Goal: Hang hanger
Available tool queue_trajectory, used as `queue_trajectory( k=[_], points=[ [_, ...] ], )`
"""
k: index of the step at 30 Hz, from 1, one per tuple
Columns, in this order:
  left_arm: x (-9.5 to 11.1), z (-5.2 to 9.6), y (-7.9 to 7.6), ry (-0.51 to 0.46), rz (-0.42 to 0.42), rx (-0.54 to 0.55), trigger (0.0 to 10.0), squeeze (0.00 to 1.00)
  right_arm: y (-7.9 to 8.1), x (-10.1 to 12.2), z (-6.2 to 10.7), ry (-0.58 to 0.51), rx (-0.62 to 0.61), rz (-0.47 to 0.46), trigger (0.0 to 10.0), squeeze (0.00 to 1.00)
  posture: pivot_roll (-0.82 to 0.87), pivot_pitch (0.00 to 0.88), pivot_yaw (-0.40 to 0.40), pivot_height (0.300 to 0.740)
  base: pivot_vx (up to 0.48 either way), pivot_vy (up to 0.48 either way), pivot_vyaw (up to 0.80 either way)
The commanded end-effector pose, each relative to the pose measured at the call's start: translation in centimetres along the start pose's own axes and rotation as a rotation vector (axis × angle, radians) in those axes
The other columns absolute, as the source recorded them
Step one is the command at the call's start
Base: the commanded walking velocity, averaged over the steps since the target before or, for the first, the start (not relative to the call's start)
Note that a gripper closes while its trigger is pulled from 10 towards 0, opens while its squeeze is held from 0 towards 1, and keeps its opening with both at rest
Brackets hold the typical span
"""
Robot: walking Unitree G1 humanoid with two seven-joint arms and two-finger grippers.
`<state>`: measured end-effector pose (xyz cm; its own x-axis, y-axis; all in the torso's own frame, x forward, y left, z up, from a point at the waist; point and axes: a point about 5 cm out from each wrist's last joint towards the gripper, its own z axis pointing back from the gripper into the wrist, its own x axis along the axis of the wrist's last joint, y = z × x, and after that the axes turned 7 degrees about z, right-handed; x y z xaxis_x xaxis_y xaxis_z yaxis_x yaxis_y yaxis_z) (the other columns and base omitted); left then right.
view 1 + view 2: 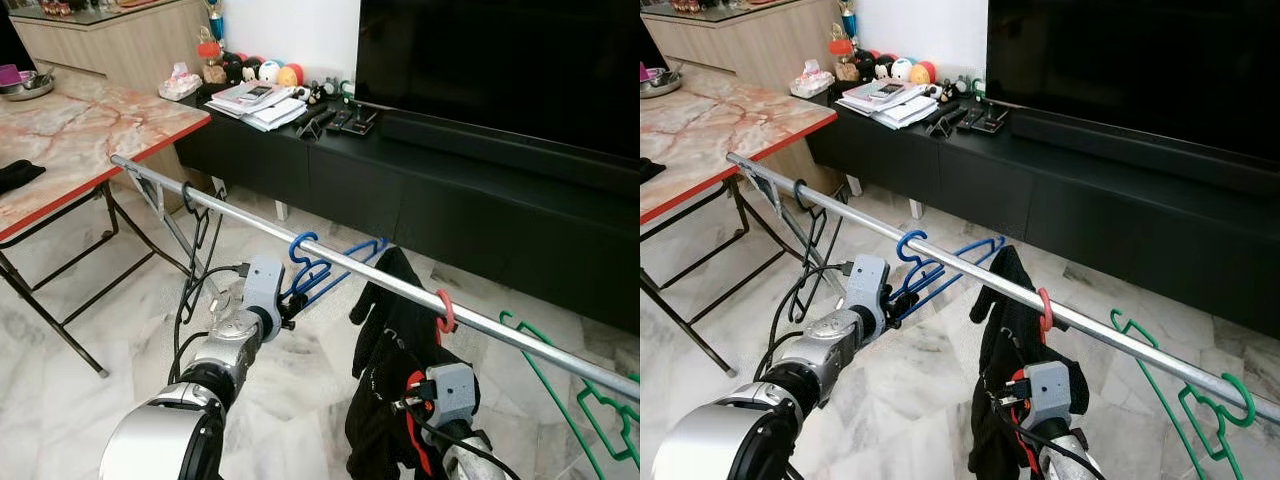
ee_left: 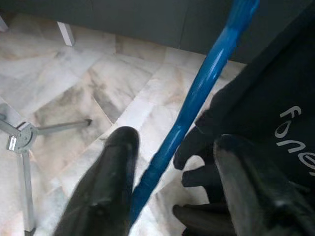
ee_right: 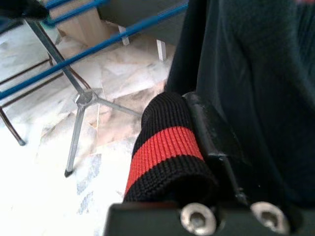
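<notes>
Two black fingers (image 2: 106,182) of the left gripper (image 2: 170,184) stand apart around the blue hanger (image 1: 325,268), hooked on the rail (image 1: 330,258). The right gripper's (image 3: 197,147) fingers, against black cloth (image 1: 385,350), are closed on its red-striped cuff.

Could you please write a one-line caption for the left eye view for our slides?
Left gripper at the blue hanger hooked on the metal rail, beside a black garment.

A shiny bare-metal rail (image 1: 330,255) carries a glossy blue plastic hanger (image 1: 318,270) and matt black knitted cloth (image 1: 390,350) at centre frame, above polished, veined marble floor (image 1: 90,400) at lower left.
</notes>
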<state>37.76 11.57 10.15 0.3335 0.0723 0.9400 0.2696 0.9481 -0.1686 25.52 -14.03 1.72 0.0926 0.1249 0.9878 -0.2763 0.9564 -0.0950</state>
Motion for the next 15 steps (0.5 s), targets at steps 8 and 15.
queue_trajectory(
  k=[8, 15],
  points=[
    [0.7, -0.2, -0.5, -0.005, -0.018, -0.024, 10.0, 0.0, 0.6, -0.3, 0.9, 0.011, 0.002, -0.008, 10.0, 0.0, 0.0, 0.158, 0.047, 0.74, 0.0, 0.0, 0.0],
    [1.4, -0.5, -1.3, -0.034, -0.046, -0.042, 9.7, 0.0, 0.6, -0.5, 1.4, 0.019, -0.003, -0.012, 10.0, 0.0, -0.01, 0.171, 0.053, 0.74, 0.0, 0.0, 0.0]
  ],
)
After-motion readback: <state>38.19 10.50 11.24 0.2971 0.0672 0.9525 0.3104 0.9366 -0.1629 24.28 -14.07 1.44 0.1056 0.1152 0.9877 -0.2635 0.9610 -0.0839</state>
